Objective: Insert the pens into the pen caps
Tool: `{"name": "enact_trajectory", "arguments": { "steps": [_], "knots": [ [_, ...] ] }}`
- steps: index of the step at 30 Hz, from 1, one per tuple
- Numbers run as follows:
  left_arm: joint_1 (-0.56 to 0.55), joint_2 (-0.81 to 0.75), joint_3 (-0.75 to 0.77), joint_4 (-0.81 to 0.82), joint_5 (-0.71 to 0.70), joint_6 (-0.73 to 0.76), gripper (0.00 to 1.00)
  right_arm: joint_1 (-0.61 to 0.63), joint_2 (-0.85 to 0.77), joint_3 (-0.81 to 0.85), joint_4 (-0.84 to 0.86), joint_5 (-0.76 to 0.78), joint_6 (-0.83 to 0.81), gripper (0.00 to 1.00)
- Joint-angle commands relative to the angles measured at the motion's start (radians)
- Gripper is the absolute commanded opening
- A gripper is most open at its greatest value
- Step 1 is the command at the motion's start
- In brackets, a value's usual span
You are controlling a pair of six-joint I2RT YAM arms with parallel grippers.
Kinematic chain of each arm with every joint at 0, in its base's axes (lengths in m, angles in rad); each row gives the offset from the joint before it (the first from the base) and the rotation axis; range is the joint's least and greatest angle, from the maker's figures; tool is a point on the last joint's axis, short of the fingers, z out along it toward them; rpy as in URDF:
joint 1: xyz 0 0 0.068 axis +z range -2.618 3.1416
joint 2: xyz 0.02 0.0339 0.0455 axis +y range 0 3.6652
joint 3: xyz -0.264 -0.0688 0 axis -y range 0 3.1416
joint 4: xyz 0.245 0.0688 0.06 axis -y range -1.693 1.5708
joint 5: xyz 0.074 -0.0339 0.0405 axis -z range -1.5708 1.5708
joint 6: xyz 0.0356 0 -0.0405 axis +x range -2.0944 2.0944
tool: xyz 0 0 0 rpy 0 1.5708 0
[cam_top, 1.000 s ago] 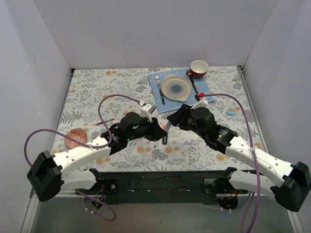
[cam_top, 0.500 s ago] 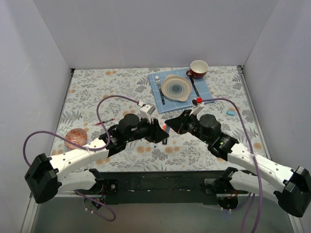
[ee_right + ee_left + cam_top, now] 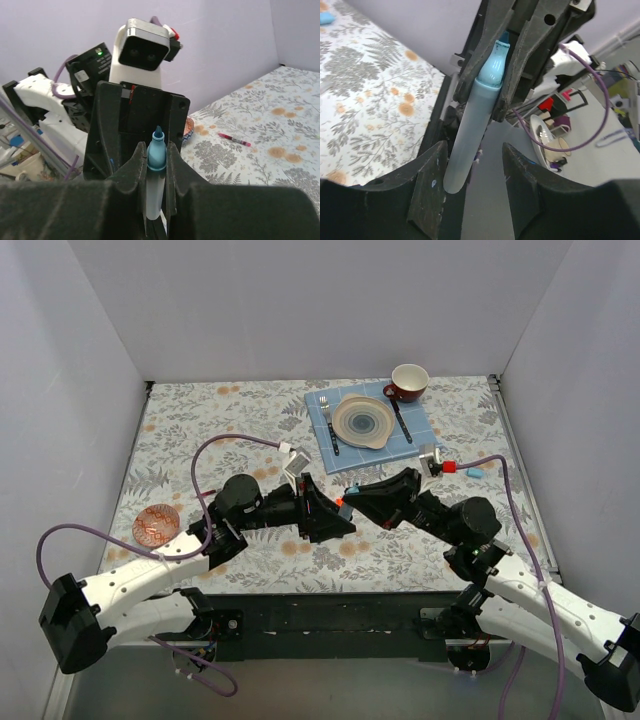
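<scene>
Now the light-blue marker (image 3: 470,130) has changed hands. The right claw (image 3: 156,150) has snapped together and is clamped on the marker, close to its pointy end. The left claw (image 3: 472,160) has let go. Its fingers (image 3: 427,190) are apart now, one on each side of the marker's body, and they do not touch it. A moment ago it was the other way round, with the right claw wide and the left claw tight. Both arms have also pulled back a bit, but the two claws meet tip to tip above the bench (image 3: 200,430).

So the marker is up in the air between the two claws, not lying down. Its tip is bare, with no cap on it. I think the left claw is closing to grip the marker again, and the right claw will then let go. A small light-blue cap (image 3: 474,472) lies on the bench off to the right of the right claw, well apart from it. A thin red pen (image 3: 233,139) lies on the bench too, far past the left claw. I cannot tell if it has its cap.
</scene>
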Motion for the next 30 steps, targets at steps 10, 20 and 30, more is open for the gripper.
{"name": "enact_trajectory", "arguments": {
  "steps": [10, 20, 30],
  "knots": [
    [-0.003, 0.009, -0.048, 0.28, 0.179, -0.118, 0.0, -0.005, -0.033, -0.031, 0.139, -0.099, 0.058, 0.01],
    [0.002, 0.007, -0.017, 0.076, -0.107, 0.054, 0.0, -0.005, -0.112, 0.003, -0.13, 0.134, -0.007, 0.59],
    [0.169, 0.084, 0.07, -0.122, -0.108, 0.23, 0.0, -0.008, -0.108, 0.111, -0.558, 0.715, -0.094, 0.58]
  ]
}}
